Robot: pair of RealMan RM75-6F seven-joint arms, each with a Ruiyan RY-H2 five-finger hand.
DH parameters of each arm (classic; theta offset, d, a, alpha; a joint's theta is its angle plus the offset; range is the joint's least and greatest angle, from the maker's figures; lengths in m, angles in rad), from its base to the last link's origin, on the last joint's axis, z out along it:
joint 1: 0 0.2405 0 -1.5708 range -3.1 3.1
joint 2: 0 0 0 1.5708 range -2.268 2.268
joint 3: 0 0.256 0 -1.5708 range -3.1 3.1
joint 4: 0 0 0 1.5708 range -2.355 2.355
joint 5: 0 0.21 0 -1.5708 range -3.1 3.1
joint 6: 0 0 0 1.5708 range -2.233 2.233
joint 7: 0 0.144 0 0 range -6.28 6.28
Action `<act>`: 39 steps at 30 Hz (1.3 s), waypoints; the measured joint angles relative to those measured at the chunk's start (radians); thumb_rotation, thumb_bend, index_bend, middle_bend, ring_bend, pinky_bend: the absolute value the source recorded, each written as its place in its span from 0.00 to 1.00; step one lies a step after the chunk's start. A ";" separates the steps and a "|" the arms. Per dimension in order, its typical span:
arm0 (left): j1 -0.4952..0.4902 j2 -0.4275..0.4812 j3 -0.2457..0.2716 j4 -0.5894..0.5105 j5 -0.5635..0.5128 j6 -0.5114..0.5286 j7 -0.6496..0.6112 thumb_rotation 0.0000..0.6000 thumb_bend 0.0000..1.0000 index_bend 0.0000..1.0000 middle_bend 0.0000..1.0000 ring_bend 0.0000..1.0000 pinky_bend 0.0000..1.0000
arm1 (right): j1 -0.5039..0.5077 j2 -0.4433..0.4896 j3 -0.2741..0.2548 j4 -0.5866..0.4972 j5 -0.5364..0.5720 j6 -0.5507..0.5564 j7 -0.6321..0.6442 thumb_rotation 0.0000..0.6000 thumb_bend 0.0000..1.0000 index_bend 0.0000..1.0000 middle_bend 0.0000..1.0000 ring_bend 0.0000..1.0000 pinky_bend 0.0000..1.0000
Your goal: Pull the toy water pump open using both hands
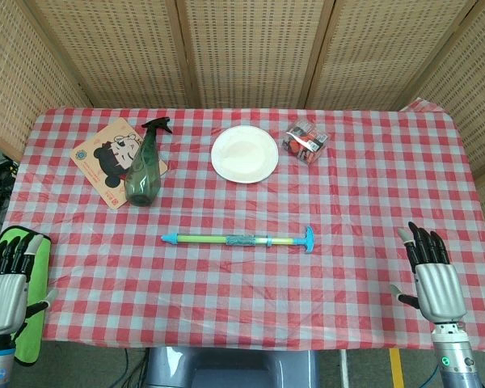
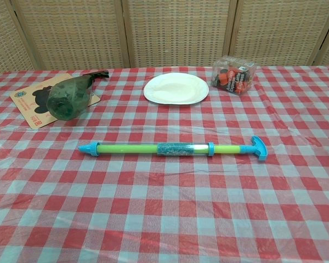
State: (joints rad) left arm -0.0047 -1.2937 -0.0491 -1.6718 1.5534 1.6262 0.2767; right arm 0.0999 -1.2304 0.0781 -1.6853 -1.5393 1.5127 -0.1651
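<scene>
The toy water pump (image 1: 238,239) (image 2: 172,148) lies flat across the middle of the red checked table. It is a thin green tube with a blue nozzle tip at its left end and a blue T-handle (image 1: 307,239) (image 2: 258,148) at its right end. My left hand (image 1: 6,279) hangs open at the table's near left corner, fingers apart, far from the pump. At the near right edge my right hand (image 1: 432,271) is open too, fingers pointing up and holding nothing. Neither hand shows in the chest view.
A dark green spray bottle (image 1: 147,166) (image 2: 70,94) lies on a cartoon mat (image 1: 105,153) at the back left. A white plate (image 1: 244,153) (image 2: 175,87) sits behind the pump, and a clear box of small items (image 1: 306,141) (image 2: 233,74) stands at the back right.
</scene>
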 measured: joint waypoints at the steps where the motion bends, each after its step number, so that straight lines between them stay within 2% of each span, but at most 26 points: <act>1: 0.001 -0.013 -0.009 0.009 0.004 0.021 -0.004 1.00 0.48 0.73 0.50 0.49 0.48 | 0.000 0.001 0.000 0.000 -0.002 0.001 0.002 1.00 0.12 0.00 0.00 0.00 0.00; 2: 0.003 -0.029 -0.017 0.020 0.009 0.043 -0.011 1.00 0.51 0.78 0.55 0.54 0.52 | 0.000 0.001 -0.001 -0.001 -0.003 0.001 0.003 1.00 0.12 0.00 0.00 0.00 0.00; 3: 0.005 -0.053 -0.028 0.039 0.016 0.073 -0.022 1.00 0.51 0.75 0.54 0.54 0.51 | 0.000 0.002 -0.001 -0.002 -0.004 0.002 0.004 1.00 0.12 0.00 0.00 0.00 0.00; 5: 0.007 -0.080 -0.038 0.073 0.026 0.103 -0.039 1.00 0.43 0.44 0.28 0.30 0.30 | 0.000 0.003 -0.002 -0.002 -0.007 0.003 0.005 1.00 0.12 0.00 0.00 0.00 0.00; 6: 0.008 -0.091 -0.043 0.093 0.031 0.111 -0.048 1.00 0.35 0.21 0.12 0.13 0.15 | 0.000 0.003 -0.003 -0.003 -0.009 0.004 0.006 1.00 0.12 0.00 0.00 0.00 0.00; 7: 0.009 -0.094 -0.043 0.104 0.034 0.111 -0.051 1.00 0.28 0.05 0.01 0.02 0.03 | 0.000 0.003 -0.004 -0.003 -0.011 0.004 0.007 1.00 0.12 0.00 0.00 0.00 0.00; 8: 0.009 -0.093 -0.041 0.109 0.034 0.107 -0.051 1.00 0.25 0.01 0.00 0.00 0.00 | 0.000 0.003 -0.004 -0.003 -0.013 0.004 0.007 1.00 0.12 0.00 0.00 0.00 0.00; 10: 0.008 -0.079 -0.027 0.102 0.030 0.077 -0.047 1.00 0.21 0.00 0.00 0.00 0.00 | 0.000 0.004 -0.007 -0.005 -0.019 0.005 0.008 1.00 0.12 0.00 0.00 0.00 0.00; 16: -0.001 0.005 0.006 0.019 0.006 -0.013 -0.049 1.00 0.21 0.00 0.00 0.00 0.00 | 0.002 0.004 -0.015 -0.013 -0.036 0.003 0.005 1.00 0.12 0.00 0.00 0.00 0.00; 24: 0.000 0.019 0.013 0.004 0.013 -0.009 -0.050 1.00 0.21 0.00 0.00 0.00 0.00 | 0.005 0.004 -0.017 -0.019 -0.058 0.011 0.014 1.00 0.12 0.00 0.00 0.00 0.00; 27: 0.003 0.024 0.013 -0.002 0.014 -0.003 -0.054 1.00 0.21 0.00 0.00 0.00 0.00 | 0.012 -0.003 -0.011 -0.020 -0.065 0.014 0.014 1.00 0.12 0.03 0.02 0.00 0.00; 29: 0.004 0.027 0.010 -0.004 0.013 0.001 -0.059 1.00 0.21 0.00 0.00 0.00 0.00 | 0.019 -0.008 -0.004 -0.021 -0.062 0.009 0.008 1.00 0.12 0.09 0.12 0.09 0.02; 31: 0.004 0.030 0.006 -0.006 0.009 0.003 -0.061 1.00 0.21 0.00 0.00 0.00 0.00 | 0.031 -0.015 0.009 -0.025 -0.053 -0.004 -0.010 1.00 0.12 0.17 0.34 0.30 0.14; 34: 0.005 0.033 0.001 -0.009 0.003 0.005 -0.063 1.00 0.21 0.00 0.00 0.00 0.00 | 0.053 -0.024 0.027 -0.031 -0.042 -0.025 -0.040 1.00 0.13 0.24 0.53 0.50 0.27; 37: 0.003 0.036 -0.003 -0.013 -0.003 0.001 -0.062 1.00 0.21 0.00 0.00 0.00 0.00 | 0.085 -0.038 0.049 -0.040 -0.027 -0.059 -0.082 1.00 0.15 0.32 0.78 0.75 0.45; 39: 0.000 0.037 -0.005 -0.014 -0.010 -0.005 -0.058 1.00 0.21 0.00 0.00 0.00 0.00 | 0.111 -0.052 0.066 -0.048 -0.008 -0.091 -0.121 1.00 0.16 0.36 0.91 0.87 0.55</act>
State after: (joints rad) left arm -0.0045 -1.2571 -0.0543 -1.6859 1.5432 1.6212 0.2188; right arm 0.2105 -1.2820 0.1443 -1.7332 -1.5469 1.4221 -0.2862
